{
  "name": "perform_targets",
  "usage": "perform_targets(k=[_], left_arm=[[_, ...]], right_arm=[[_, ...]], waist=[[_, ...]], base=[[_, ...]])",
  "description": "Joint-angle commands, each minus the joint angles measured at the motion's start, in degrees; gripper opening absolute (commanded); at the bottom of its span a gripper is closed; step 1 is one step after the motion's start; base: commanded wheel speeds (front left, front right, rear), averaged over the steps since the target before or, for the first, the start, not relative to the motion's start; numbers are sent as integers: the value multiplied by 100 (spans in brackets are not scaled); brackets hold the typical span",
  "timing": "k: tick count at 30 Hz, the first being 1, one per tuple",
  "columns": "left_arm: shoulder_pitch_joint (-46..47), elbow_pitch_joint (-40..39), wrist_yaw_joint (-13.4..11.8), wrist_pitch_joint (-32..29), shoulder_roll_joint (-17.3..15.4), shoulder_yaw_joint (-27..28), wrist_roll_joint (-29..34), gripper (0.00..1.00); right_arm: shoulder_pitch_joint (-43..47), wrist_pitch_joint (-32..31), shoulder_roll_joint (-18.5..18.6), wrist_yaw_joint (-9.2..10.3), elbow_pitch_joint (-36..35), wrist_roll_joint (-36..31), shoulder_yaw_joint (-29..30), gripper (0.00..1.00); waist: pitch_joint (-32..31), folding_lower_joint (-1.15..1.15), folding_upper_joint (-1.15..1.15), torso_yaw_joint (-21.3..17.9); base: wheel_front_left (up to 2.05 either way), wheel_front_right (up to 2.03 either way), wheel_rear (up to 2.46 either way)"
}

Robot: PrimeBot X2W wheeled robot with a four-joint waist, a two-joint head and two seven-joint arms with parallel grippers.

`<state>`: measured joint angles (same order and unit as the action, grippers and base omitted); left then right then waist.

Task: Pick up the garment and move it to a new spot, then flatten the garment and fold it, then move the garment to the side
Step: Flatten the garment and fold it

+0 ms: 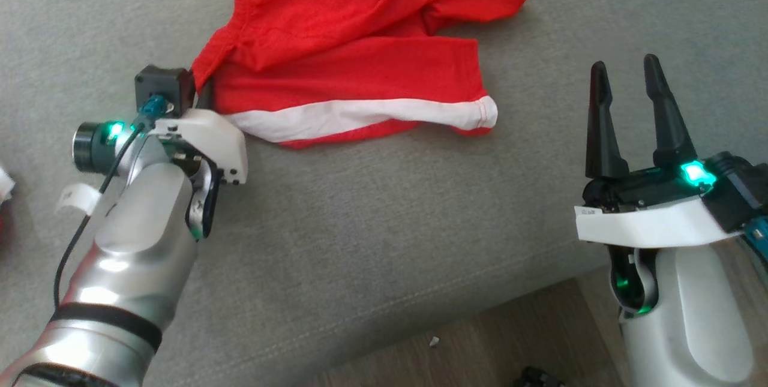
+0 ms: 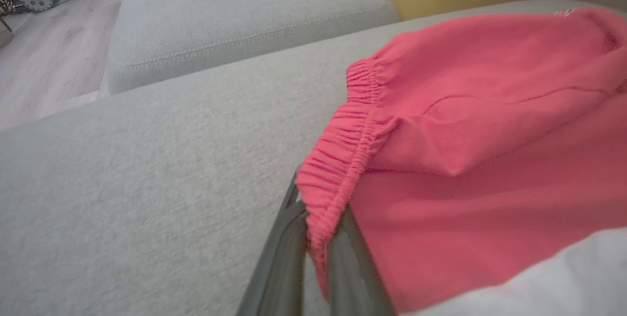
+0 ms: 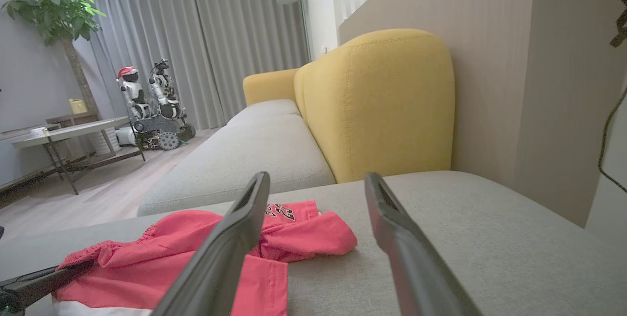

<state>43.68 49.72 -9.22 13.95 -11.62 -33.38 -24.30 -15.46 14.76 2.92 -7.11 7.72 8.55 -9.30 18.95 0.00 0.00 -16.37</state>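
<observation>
One pair of red shorts [image 1: 354, 69] lies crumpled on the grey sofa seat [image 1: 384, 225], toward the back of it and left of centre in the head view. It has one white band along the near hem and a patch of printed numerals at the far end. The gathered elastic waistband sits at the shorts' left end.

Two grippers are in view. The left gripper [image 2: 318, 218] has its two dark fingers pinched together on that waistband, the red elastic squeezed between them and slightly raised off the cushion. The right gripper [image 1: 627, 84] is well apart from the shorts, over the right part of the seat near its front edge; its two fingers are spread wide with nothing between them.

Bare grey cushion stretches in front of the shorts, to their right and to their left. The seat's front edge runs diagonally across the lower head view, with wooden floor [image 1: 480, 345] below it and one small white scrap [image 1: 434, 341] on the boards. Behind the seat stands one yellow backrest [image 3: 382, 100], and a second grey seat cushion [image 3: 254, 154] continues past the shorts.
</observation>
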Motion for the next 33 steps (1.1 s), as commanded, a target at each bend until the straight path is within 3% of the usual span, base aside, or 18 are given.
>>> perform_targets(k=[1,4,5,6,7,16,27,33], left_arm=[[256,-20,37,37,-163,143,-8,0],[333,128,85,61,-93,147,-29,2],[357,166,95,68,-67,152,-34,45],[357,166,95,68,-67,152,-34,45],[375,196,104,75,-40,166,-47,100],[251,-158,249,103,128,320,-64,100],[-1172,-2160,213,104,88,1158,77,100],[-2241,-3158,250,105,299,1706,278,100]], right_arm=[[-125,24,-4,-37,-187,-85,-118,100],[-139,24,-4,-37,-166,-122,-130,100],[-144,24,-4,-37,-156,-132,-129,100],[-144,24,-4,-37,-156,-132,-129,100],[-148,24,-4,-37,-144,-141,-125,100],[-94,24,-4,-37,5,-287,-11,100],[250,24,-4,-37,273,-385,149,100],[426,24,-4,-37,526,-437,239,100]], waist=[[39,0,0,76],[54,0,0,137],[55,0,0,155],[55,0,0,155],[51,0,0,172],[-167,0,0,469],[-647,0,0,998],[-756,0,0,1196]], base=[[0,0,0],[0,0,0],[0,0,0],[0,0,0],[0,0,0],[0,0,0],[0,0,0],[0,0,0]])
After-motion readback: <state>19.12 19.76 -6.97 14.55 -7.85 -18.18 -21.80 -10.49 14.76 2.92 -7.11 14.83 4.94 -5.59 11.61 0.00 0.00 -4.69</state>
